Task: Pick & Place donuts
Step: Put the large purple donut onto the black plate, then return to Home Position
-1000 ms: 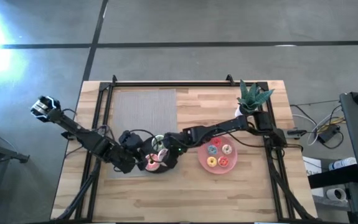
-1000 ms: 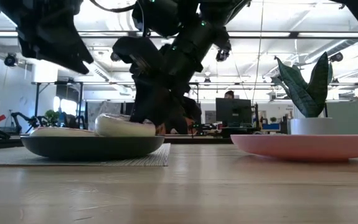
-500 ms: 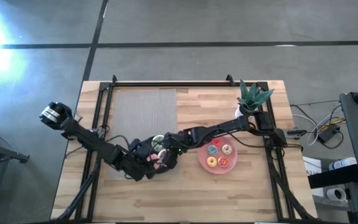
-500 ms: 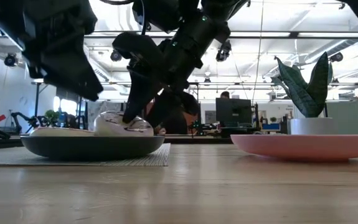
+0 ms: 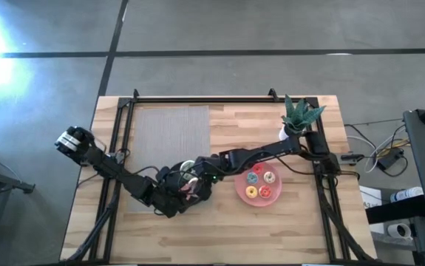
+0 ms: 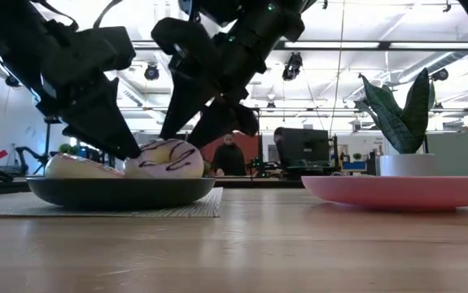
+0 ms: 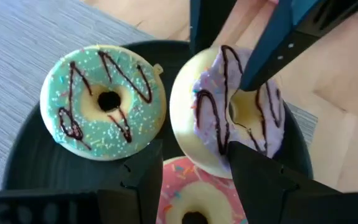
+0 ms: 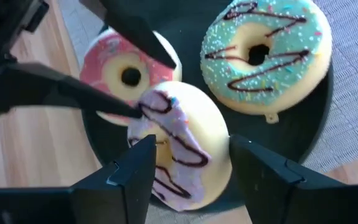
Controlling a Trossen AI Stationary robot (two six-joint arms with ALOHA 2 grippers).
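On a black plate point(image 7: 35, 168) lie a green donut point(image 7: 104, 102) and a pink donut point(image 8: 126, 74). A white donut with dark streaks point(image 8: 179, 149) stands tilted between them, its lower rim on the plate and its raised side toward the green donut. My left gripper point(image 7: 194, 180) is open at the white donut's rim, above the pink donut. My right gripper point(image 8: 191, 168) is open, with one finger on either side of the white donut. In the low view both grippers, left point(image 6: 128, 138) and right point(image 6: 189, 134), hang over the plate. My left gripper comes slanting down from the table's near left. The tip of one finger point(image 8: 135, 111) lies against the white donut's rim point(image 8: 146, 118), on the side toward the pink donut. My right gripper stands around the white donut from above; whether a finger touches it I cannot tell.
A pink plate point(image 5: 236, 185) with several tiny donuts point(image 5: 252, 192) sits just right of the black plate. A grey mat point(image 5: 171, 133) lies under and behind the black plate. A potted plant point(image 5: 299, 114) stands at the far right. A black frame point(image 5: 197, 98) borders the table.
My right gripper has opened, let go of the white donut and risen slightly. My left gripper has come down and moved right, to the plate, up to the donut. The white donut has tipped from lying flat to tilted, frosting toward the near edge.
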